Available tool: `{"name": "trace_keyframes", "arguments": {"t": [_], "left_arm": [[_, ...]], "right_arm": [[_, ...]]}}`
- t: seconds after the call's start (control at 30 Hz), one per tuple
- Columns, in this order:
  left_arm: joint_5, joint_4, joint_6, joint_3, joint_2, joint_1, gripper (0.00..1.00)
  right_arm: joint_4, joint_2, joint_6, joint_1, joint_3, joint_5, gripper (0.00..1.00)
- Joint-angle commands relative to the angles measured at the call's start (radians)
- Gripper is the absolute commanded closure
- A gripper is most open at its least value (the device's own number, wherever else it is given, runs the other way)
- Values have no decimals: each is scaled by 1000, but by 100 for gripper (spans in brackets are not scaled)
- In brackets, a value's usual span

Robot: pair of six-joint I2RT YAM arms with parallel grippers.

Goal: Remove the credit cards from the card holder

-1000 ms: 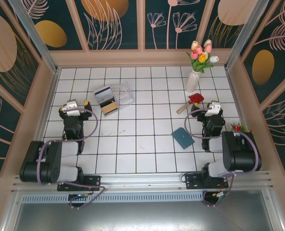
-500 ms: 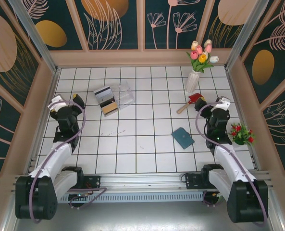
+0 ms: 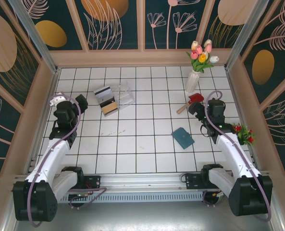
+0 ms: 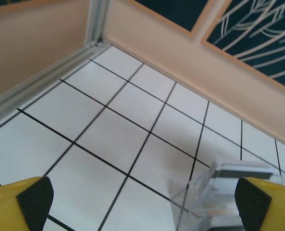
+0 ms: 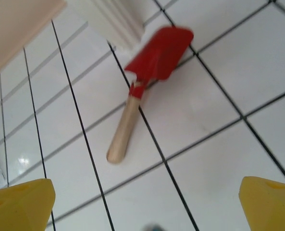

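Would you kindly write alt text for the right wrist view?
A small red shovel with a wooden handle lies on white tiles, its blade near a white vase. The open right gripper shows yellow fingertips in the lower corners.

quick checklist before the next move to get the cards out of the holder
1. Left gripper open: ok, jaws wide, nothing between them.
2. Right gripper open: ok, nothing held.
3. Card holder standing upright with cards in it: ok.
4. Right gripper aimed at the card holder: not ok, it faces the red shovel.
5. Card holder's contents: ok, the cards are in plain view.
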Motion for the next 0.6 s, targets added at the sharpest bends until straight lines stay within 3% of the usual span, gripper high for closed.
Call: {"name": "trace_keyframes", "arguments": {"t": [0.0,0.2,0.37,0.57], "left_arm": [[127,-11,35,28,14,5,1],[111,-21,8,50,66,7,1],[84,-31,-10,71,113,7,1],[184,-6,20,68,114,7,2]], "right_arm": [[-174,34,37,50,45,-29,1],[-238,144,141,187,47,-9,3],[-313,218,166,246,62,67,3],[-330,250,173,272,31,57,3]]}}
